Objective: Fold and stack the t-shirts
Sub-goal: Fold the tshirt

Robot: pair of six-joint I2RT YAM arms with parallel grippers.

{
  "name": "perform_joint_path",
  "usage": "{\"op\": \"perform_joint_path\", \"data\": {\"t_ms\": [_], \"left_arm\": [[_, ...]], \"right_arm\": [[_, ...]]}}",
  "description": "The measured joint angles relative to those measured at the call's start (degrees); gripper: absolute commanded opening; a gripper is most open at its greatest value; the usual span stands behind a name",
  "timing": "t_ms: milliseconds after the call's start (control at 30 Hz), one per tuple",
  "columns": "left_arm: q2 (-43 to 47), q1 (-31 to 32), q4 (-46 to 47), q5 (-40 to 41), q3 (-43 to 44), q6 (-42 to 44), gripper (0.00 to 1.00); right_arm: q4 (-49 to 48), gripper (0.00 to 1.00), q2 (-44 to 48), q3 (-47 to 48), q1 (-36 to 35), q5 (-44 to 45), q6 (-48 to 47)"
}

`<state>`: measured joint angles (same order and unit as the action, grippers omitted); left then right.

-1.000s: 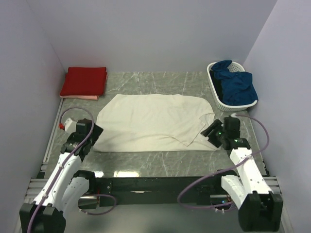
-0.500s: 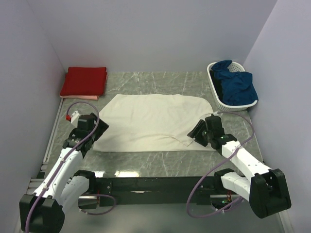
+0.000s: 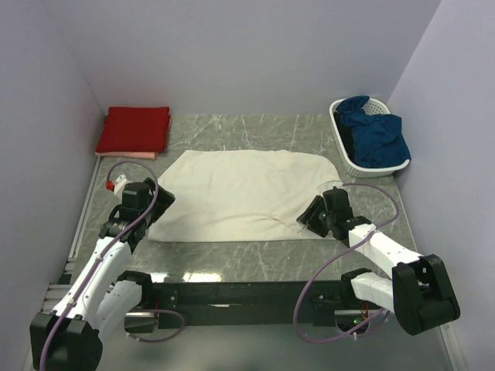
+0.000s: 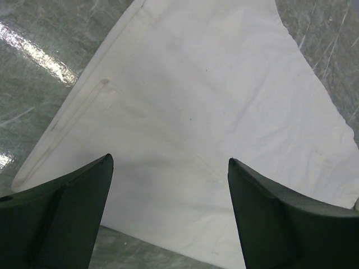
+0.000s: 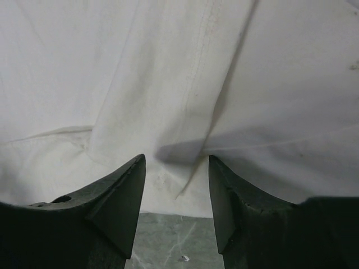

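While both arms reach in from the near edge, the left gripper (image 4: pixel 168 161) stands wide open at about 8 o'clock on the table (image 3: pixel 255 127). Its two dark fingers are spread above the near-left corner of the cream t-shirt (image 3: pixel 240 193), and flat cloth and some bare marble show between them. The tips do not touch the cloth.

At 4 o'clock the right gripper (image 5: pixel 176 159) is narrower but also parted. It is low over the shirt's near-right hem, where a fold and a stitched seam run away from the jaws. It pinches nothing that can be seen.

The cream t-shirt lies spread across the middle of the grey-green marbled top, its long side running 9 to 3 o'clock. A strip of marble shows between its near hem and the dark front rail.

Farther back, marble shows on all sides of the shirt. At 10 o'clock the red t-shirt (image 3: pixel 135 127) sits folded on the pale pink t-shirt (image 3: pixel 128 154), well apart from the cream one and close to the left wall. At 2 o'clock the white basket (image 3: pixel 352 164) holds blue cloth (image 3: pixel 375 135), hard against the right wall. Plain pale walls (image 3: pixel 247 54) close off the left, back and right edges.
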<state>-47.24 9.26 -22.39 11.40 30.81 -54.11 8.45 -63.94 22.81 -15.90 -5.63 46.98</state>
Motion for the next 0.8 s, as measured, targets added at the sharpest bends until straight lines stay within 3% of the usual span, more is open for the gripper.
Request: {"op": "perform_joint_path", "data": {"t_ms": [333, 600, 800], "left_arm": [[0.26, 0.00, -0.63, -0.04, 0.02, 0.92, 0.88], [-1.29, 0.00, 0.28, -0.44, 0.02, 1.38, 0.89], [-7.61, 0.00, 1.97, -0.63, 2.25, 2.03, 0.89]], "right_arm": [[-2.34, 0.50, 0.72, -0.39, -1.01, -0.79, 1.53], [-3.87, 0.24, -2.58, -0.44, -1.22, -1.36, 2.54], [-3.85, 0.15, -7.69, 5.49, -3.10, -1.55, 2.89]]}}
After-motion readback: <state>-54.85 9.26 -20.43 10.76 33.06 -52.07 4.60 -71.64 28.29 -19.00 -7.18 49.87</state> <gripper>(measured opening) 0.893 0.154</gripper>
